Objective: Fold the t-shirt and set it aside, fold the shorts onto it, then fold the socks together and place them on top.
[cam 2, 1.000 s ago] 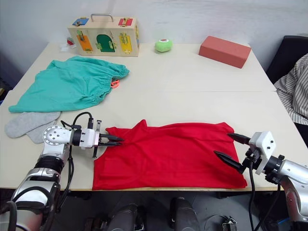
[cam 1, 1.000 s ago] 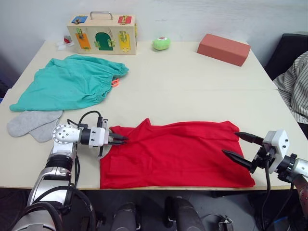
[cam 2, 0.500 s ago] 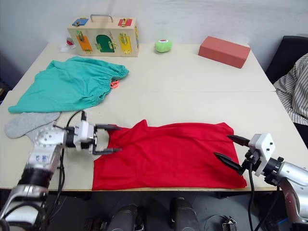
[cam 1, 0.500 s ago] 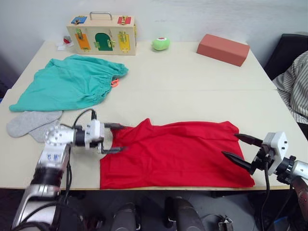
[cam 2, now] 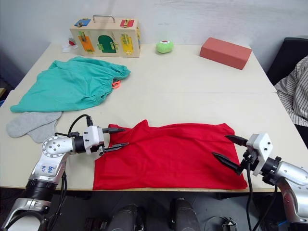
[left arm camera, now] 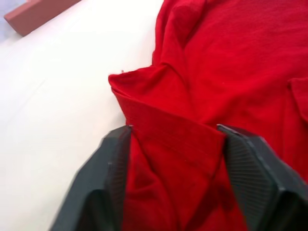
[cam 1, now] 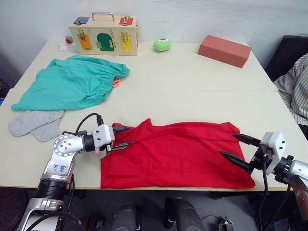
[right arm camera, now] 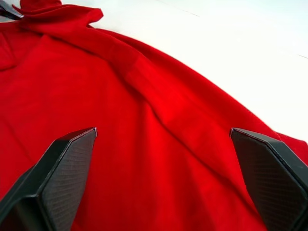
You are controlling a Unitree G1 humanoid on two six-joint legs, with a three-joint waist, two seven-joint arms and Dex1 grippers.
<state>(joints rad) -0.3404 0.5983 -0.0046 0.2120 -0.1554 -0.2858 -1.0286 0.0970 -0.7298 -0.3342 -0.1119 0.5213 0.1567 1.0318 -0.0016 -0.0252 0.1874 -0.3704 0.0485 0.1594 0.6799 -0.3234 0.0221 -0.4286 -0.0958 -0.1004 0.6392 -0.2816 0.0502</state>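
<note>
With my left gripper point(cam 1: 121, 137) open astride the t-shirt's point(cam 1: 178, 154) left edge and my right gripper point(cam 1: 237, 150) open at its right end, its long axis ran between them along the table's point(cam 1: 192, 91) near edge.

Striped-sleeved person point(cam 1: 294, 91) cut off at frame edge

We see the t-shirt point(cam 1: 178, 154) spread flat along the near edge of the surface point(cam 1: 192, 91). The left gripper point(cam 1: 121, 136) sits at its left end, jaws either side of a raised fold there; the right gripper point(cam 1: 239, 150) sits at its right end. The shorts point(cam 1: 72, 82) lie far left, with the socks point(cam 1: 34, 124) just in front of them. Along the far edge stand a wooden box point(cam 1: 103, 34), a ball point(cam 1: 162, 44) and a block point(cam 1: 224, 49), left to right.
</note>
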